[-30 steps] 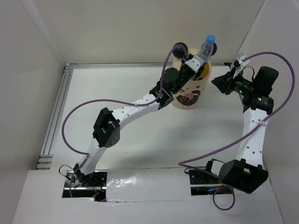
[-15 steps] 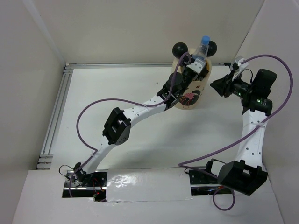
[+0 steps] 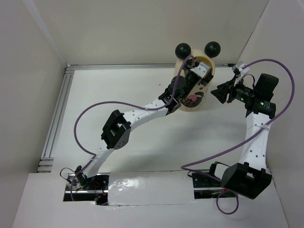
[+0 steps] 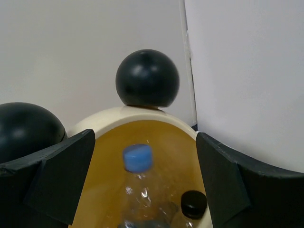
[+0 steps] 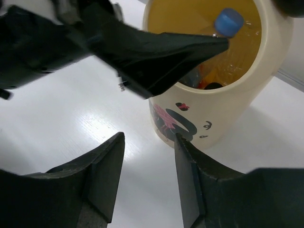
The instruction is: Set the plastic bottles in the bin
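White walls box in a white table (image 3: 142,95); the cream bin (image 3: 192,100) with black ball ears (image 3: 183,49) stands at its far edge. The left gripper (image 3: 201,72) hangs over the bin's mouth, fingers wide apart. Below it a blue-capped plastic bottle (image 4: 137,159) sits inside the yellow interior, touching neither finger, with a black cap (image 4: 193,204) beside it. The right gripper (image 3: 217,92) – fingers apart, empty – hovers just right of the bin.

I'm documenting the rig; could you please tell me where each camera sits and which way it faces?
Top external: above and behind, looking down; both arms show.
Left wrist: over the bin, looking in; fingers of the left hand frame a blue-capped bottle.
Right wrist: beside the bin, facing it; fingers of the right hand below, left hand above.
Shared: both wrist views show bin and bottle.
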`<state>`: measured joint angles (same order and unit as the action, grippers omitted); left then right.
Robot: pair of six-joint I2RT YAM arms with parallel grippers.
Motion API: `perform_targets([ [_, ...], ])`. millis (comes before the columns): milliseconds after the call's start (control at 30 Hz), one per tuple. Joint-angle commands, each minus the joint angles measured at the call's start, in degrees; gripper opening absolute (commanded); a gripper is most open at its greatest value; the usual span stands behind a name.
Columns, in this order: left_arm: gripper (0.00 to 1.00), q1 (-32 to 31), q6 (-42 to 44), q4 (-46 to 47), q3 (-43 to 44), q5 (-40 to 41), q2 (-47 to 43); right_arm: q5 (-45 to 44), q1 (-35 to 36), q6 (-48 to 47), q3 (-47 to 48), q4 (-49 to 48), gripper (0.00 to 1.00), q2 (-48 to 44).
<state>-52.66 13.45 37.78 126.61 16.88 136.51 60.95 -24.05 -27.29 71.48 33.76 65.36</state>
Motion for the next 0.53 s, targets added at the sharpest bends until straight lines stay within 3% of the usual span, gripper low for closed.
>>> perform_targets([
  [0, 1.00, -3.67, 2.19, 8.71, -7.20, 0.95, -11.50, 0.67, -0.38, -3.65, 0.41, 5.08, 0.55, -1.29],
  [100, 1.00, -5.43, -1.29, 3.13, -19.75, 6.74, -26.16, -2.57, -0.38, -1.37, 0.93, 5.62, 0.70, -1.29],
  [133, 1.00, -5.43, -3.93, -0.39, -23.04, 8.06, -30.38, -3.46, -0.38, 0.12, 0.94, 5.62, 0.99, -1.29],
  [200, 1.00, -4.13, -13.42, -14.88, -32.71, 8.96, -43.39, -8.02, -0.38, 3.89, 0.42, 6.23, 1.00, -1.81],
  [267, 1.00, 0.53, -22.63, -23.33, -44.87, 1.87, -56.05, -13.54, -0.38, 12.23, -0.38, 3.87, 1.00, -2.52],
  [300, 1.00, 2.37, -24.42, -28.85, -49.22, -1.21, -59.92, -19.06, -0.38, 13.65, -0.90, 3.86, 1.00, -2.52],
  [400, 1.00, 9.67, -29.35, -36.70, -63.73, -8.87, -72.93, -23.84, -0.90, 14.19, -3.01, 3.25, 1.00, -3.58],
  [500, 1.00, 17.14, -31.47, -44.10, -74.09, -11.87, -82.15, -23.86, -0.91, 15.25, -5.56, 1.05, 1.00, -5.25],
])
